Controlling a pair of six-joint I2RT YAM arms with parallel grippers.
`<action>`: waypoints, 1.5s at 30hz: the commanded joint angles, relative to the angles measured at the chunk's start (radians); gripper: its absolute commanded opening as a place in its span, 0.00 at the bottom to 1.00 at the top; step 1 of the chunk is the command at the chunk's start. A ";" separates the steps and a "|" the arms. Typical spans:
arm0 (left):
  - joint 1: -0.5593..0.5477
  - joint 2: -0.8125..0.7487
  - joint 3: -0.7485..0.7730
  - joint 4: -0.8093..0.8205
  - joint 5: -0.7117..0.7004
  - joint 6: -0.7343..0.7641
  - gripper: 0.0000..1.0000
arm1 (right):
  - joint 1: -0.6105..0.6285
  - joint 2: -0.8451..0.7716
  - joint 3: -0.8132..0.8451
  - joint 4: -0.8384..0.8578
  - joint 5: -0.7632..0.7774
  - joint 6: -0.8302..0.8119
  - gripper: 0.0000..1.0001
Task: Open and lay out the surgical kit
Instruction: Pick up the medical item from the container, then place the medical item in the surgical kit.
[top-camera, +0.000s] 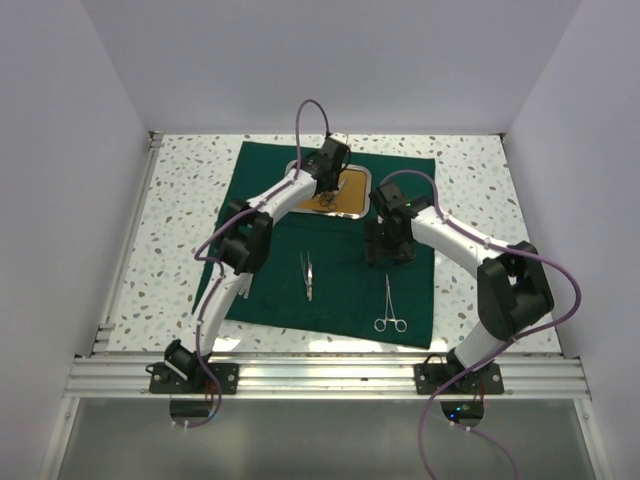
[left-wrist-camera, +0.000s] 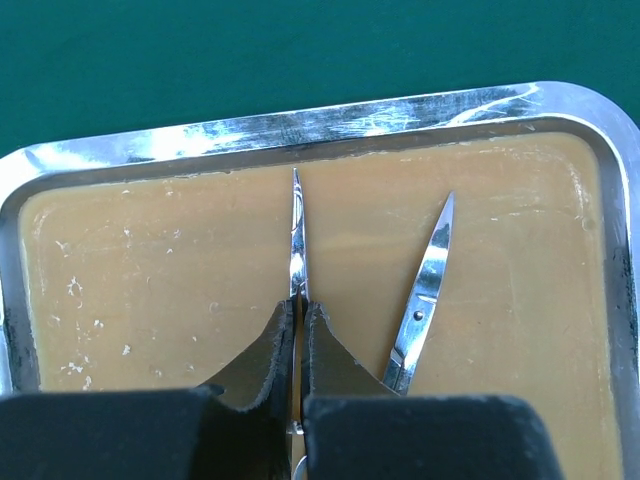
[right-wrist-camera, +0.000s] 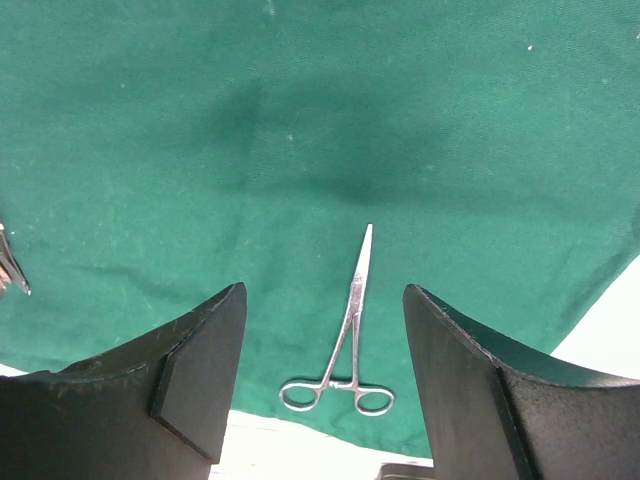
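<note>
The dark green cloth lies spread flat on the table. The steel tray with an orange-brown floor sits at the cloth's far edge. My left gripper reaches into the tray. In the left wrist view the left gripper is shut on one pair of scissors; another pair lies to the right on the tray floor. Tweezers and ring-handled forceps lie on the cloth. My right gripper hovers open and empty above the cloth, with the forceps seen between its fingers.
The tray rim curves round close beyond the scissor tips. The speckled white table is walled in on three sides, with an aluminium rail along the near edge. The tip of the tweezers shows at the right wrist view's left edge.
</note>
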 joint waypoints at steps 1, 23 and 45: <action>-0.022 0.031 -0.060 -0.171 0.069 -0.018 0.00 | 0.002 -0.042 -0.011 0.012 -0.016 -0.011 0.67; -0.014 -0.329 -0.046 -0.268 0.030 -0.100 0.00 | 0.001 -0.141 -0.028 0.032 -0.033 -0.016 0.67; -0.489 -0.827 -0.744 -0.147 0.052 -0.773 0.00 | -0.037 -0.352 0.161 -0.199 0.231 0.136 0.68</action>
